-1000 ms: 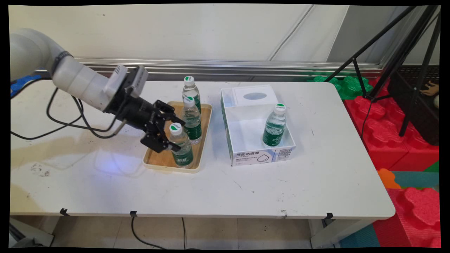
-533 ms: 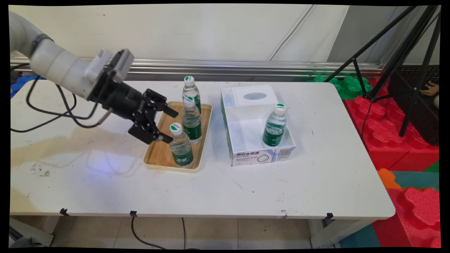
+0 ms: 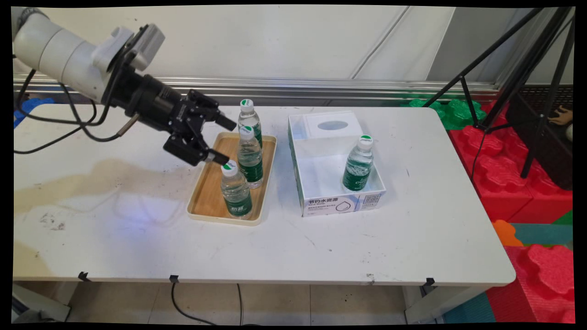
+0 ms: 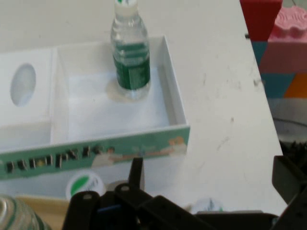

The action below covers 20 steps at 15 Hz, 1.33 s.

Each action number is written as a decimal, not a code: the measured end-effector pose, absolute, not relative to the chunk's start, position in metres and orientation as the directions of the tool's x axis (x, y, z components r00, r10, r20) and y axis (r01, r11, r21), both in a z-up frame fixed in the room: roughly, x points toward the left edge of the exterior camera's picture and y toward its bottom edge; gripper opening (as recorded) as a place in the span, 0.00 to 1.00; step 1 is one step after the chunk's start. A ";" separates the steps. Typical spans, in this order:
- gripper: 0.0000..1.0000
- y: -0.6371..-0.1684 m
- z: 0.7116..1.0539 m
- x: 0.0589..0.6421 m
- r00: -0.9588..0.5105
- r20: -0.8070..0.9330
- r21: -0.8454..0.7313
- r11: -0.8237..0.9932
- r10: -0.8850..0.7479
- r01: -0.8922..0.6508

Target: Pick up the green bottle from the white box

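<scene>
My gripper (image 3: 225,141) hangs open and empty above the left side of a wooden tray (image 3: 208,195). Just under its lower finger is the cap of the front water bottle (image 3: 235,191), which stands upright on the tray. A second bottle (image 3: 250,158) stands behind it, and a third (image 3: 247,117) at the tray's far edge, its base hidden. In the hand view the gripper (image 4: 211,171) points towards a white box (image 4: 120,143) holding one upright bottle (image 4: 129,57). A green-and-white cap (image 4: 84,185) shows below the fingers.
The white box (image 3: 339,201) with its bottle (image 3: 358,164) sits right of the tray, a tissue-style lid (image 3: 332,124) at its back. Black cables (image 3: 69,133) hang from the arm on the left. Red and green foam blocks (image 3: 513,174) and a tripod (image 3: 527,68) lie beyond the table's right edge.
The gripper has drawn back from the front bottle, rising up and to the left. The bottle stays standing on the tray.
</scene>
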State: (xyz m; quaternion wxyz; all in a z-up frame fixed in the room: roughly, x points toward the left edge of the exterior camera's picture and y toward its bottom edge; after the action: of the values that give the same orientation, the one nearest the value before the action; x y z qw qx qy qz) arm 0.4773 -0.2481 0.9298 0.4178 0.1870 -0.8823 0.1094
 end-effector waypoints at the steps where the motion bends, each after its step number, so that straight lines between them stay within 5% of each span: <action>1: 1.00 -0.251 0.933 0.473 -0.575 0.784 -0.038 0.906 -0.235 -0.421; 9: 1.00 -0.282 0.940 0.428 -0.552 0.807 -0.052 0.905 -0.210 -0.421; 20: 1.00 -0.340 0.902 0.354 -0.577 0.783 -0.055 0.899 -0.231 -0.435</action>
State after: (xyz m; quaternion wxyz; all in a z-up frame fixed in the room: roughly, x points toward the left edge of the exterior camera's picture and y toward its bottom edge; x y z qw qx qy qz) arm 0.3538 -0.3400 0.9022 0.4191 0.1895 -0.8796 0.1216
